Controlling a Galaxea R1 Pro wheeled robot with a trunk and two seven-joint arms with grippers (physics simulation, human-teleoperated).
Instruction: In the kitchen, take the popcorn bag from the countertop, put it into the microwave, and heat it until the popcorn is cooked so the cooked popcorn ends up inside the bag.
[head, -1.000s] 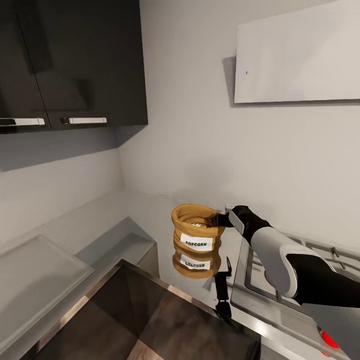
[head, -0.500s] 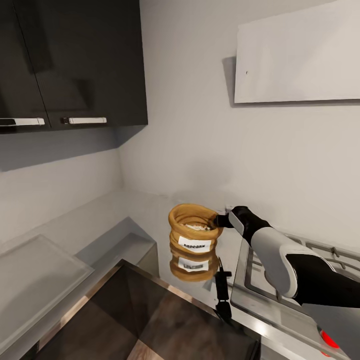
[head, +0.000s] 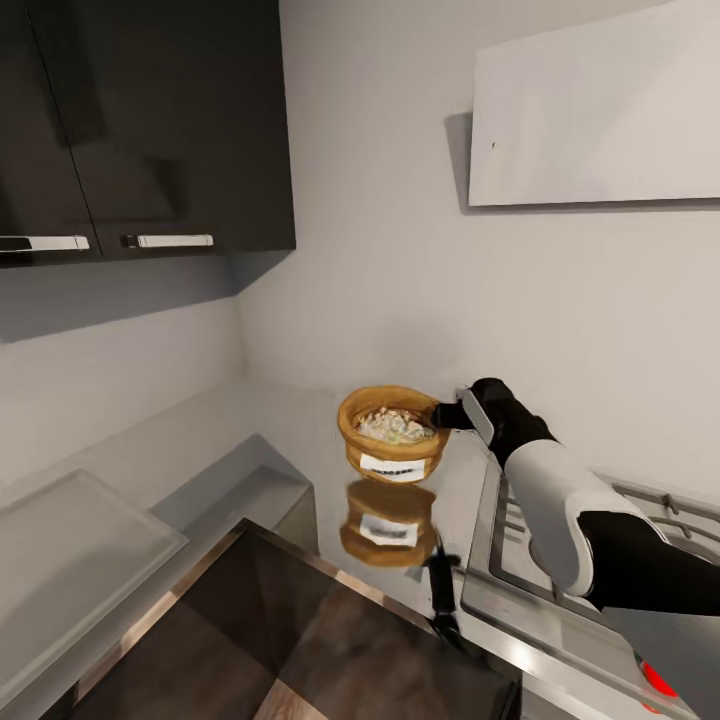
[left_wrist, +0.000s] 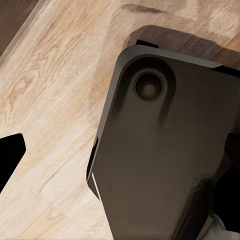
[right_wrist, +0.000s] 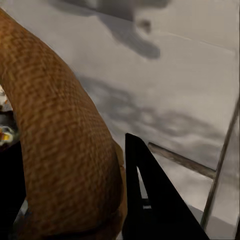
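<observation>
Head view, from left to right. Dark wall cabinets (head: 150, 120) with steel handles (head: 168, 240) hung at upper left above a pale grey ledge (head: 80, 540). Below lay the reflective countertop (head: 330, 440), which met the grey wall in a corner. At centre the popcorn bag (head: 392, 432) was held clear above the countertop, its mirror image showing on the steel beneath it. The bag was tilted toward the camera, so that the popcorn (head: 394, 425), a heap of pale pieces, showed inside its rolled rim; the white label faced forward. The right gripper (head: 447, 414) pinched the rim on the bag's right side, closed upon it. The white and black right arm (head: 560, 520) ran down to the lower right over the hob (head: 600, 570). A white wall panel (head: 600, 110) was mounted at upper right.

Right wrist view. The woven rim of the bag lay between two dark fingers (right_wrist: 150, 195), one inside and one outside.

Left wrist view. A dark robot part (left_wrist: 160, 160) hung over a wooden floor (left_wrist: 55, 110); whether the left gripper's jaws were open could not be told.
</observation>
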